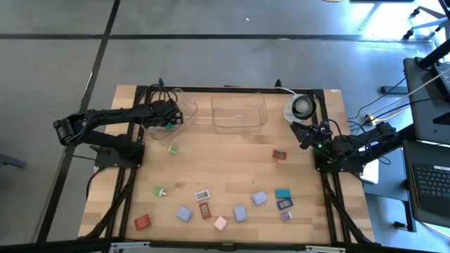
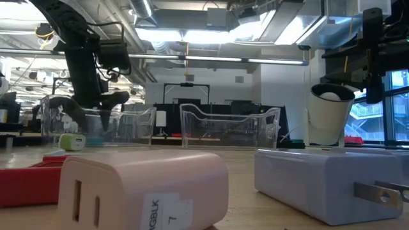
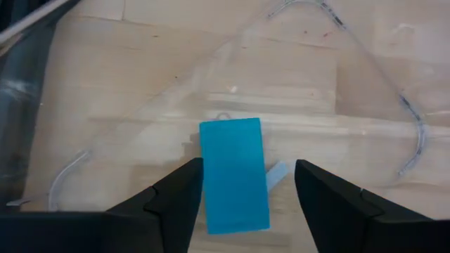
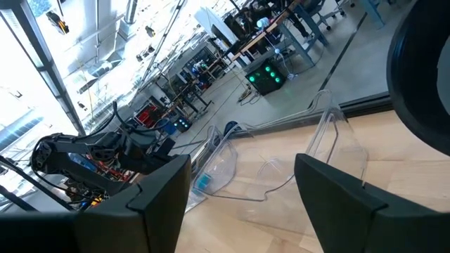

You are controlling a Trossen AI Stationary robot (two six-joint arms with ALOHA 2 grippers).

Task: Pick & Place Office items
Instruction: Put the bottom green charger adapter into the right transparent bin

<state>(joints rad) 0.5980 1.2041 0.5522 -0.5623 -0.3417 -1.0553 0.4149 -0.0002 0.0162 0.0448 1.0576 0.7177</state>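
A teal block (image 3: 234,176) lies flat on the floor of the left clear tray (image 1: 184,111). My left gripper (image 3: 247,169) hangs open over it with a finger on either side; it also shows in the high view (image 1: 171,121). My right gripper (image 4: 242,204) is open and holds nothing; it waits near the table's right edge (image 1: 302,133). About a dozen other blocks lie flat on the wood, among them a green one (image 1: 173,149), a red one (image 1: 280,154), a pink one (image 1: 220,223) and a second teal one (image 1: 283,193).
A second clear tray (image 1: 239,112) stands at the far edge's middle, with a round white object with a dark centre (image 1: 301,107) to its right. In the low view a pink block (image 2: 140,191) and a lavender-blue block (image 2: 332,185) lie close to the camera. Bare wood spans the table's middle.
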